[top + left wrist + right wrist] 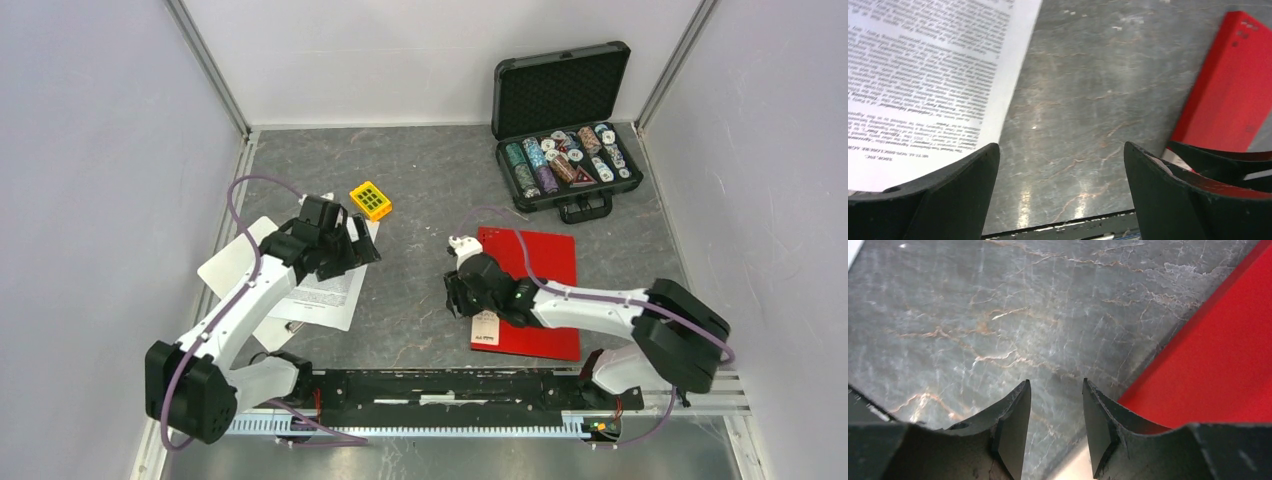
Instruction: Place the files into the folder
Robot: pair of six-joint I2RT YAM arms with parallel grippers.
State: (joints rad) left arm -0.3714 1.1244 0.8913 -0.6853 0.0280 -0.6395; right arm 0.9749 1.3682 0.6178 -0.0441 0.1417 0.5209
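Observation:
The files [325, 290], white sheets with dense black text, lie flat at the left, partly on a white clipboard [232, 262]. They fill the upper left of the left wrist view [923, 75]. The closed red folder [535, 290] lies flat right of centre with a white label [485, 328] near its front left corner. It also shows in the left wrist view [1233, 85] and the right wrist view [1218, 370]. My left gripper [362, 248] [1060, 146] is open and empty over the sheets' right edge. My right gripper [453, 296] [1055, 382] is open and empty, low at the folder's left edge.
A yellow keypad-like block [371, 200] sits behind the sheets. An open black case of poker chips [565, 150] stands at the back right. A black rail [450, 385] runs along the near edge. Walls close in the left, back and right.

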